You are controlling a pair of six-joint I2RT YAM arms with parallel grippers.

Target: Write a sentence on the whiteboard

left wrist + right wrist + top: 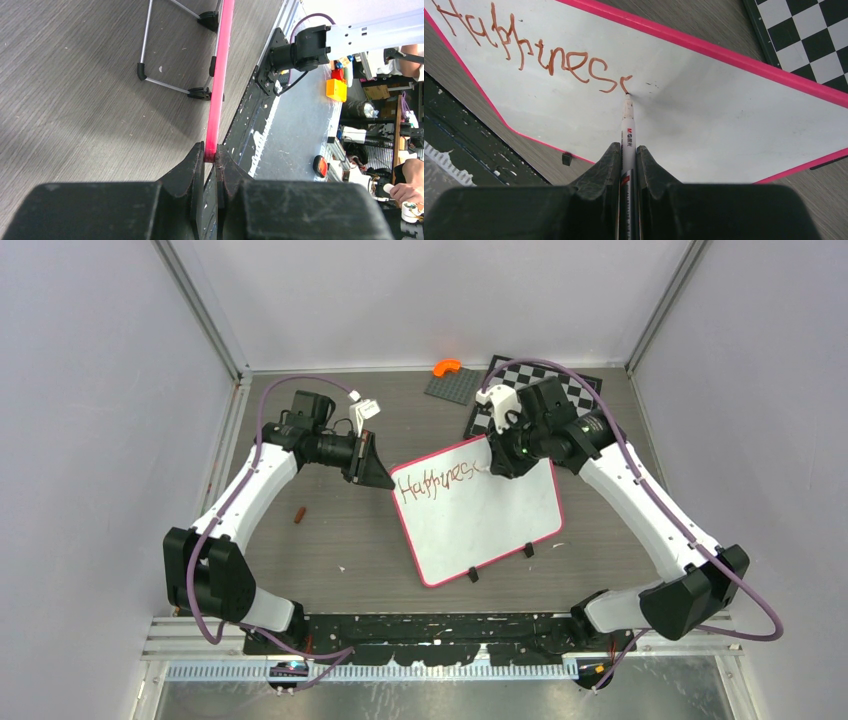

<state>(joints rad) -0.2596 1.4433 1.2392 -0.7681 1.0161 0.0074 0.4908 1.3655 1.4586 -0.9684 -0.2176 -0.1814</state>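
The whiteboard (490,525), white with a pink frame, lies tilted at the middle of the table. My left gripper (386,478) is shut on its left corner, and the left wrist view shows the pink frame edge (220,75) pinched between the fingertips of that gripper (210,156). My right gripper (628,151) is shut on a white marker (628,131), whose tip touches the board just past the last letter. The sentence (531,52) is red-brown and reads "Happines" plus one more part-formed letter. From above, the sentence (435,482) runs along the board's top edge, with the right gripper (498,466) at its end.
A black-and-white chessboard (565,390) lies behind the right arm, partly under it, and shows again as a chessboard (809,35) corner. A grey plate (453,388) with an orange piece (446,367) sits at the back. A small brown-red object (299,514) lies left of the board. A wire stand (167,85) props the board.
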